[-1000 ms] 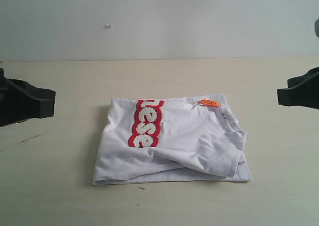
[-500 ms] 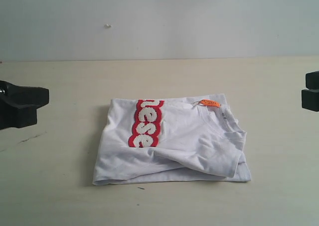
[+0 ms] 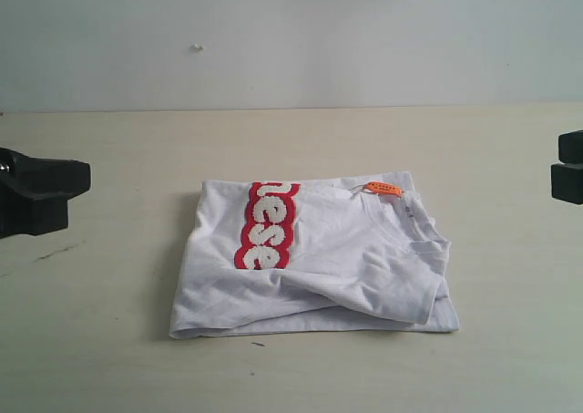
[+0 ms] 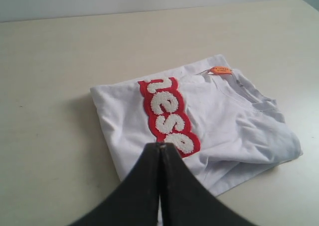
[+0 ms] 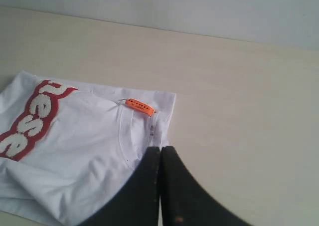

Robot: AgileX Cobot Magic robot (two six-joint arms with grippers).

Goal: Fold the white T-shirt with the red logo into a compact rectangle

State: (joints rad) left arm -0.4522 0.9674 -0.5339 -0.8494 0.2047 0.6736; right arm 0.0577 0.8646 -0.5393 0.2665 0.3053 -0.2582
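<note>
- I see the white T-shirt (image 3: 310, 267) folded into a rough rectangle, frame centre on the table (image 3: 109, 340), with the red logo (image 3: 267, 226) on its upper left.
- Left gripper (image 4: 159, 147): fingers together, empty, exterior left edge.
- Right gripper (image 5: 160, 149): fingers together, empty, exterior right edge.

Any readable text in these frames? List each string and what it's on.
"ese": fuzzy white letters on the red logo across the folded white T-shirt. One more letter at the fold edge is cut off and can't be read.
Orange neck tag: it carries small print, too small to read in any view.
No other text shows.
</note>
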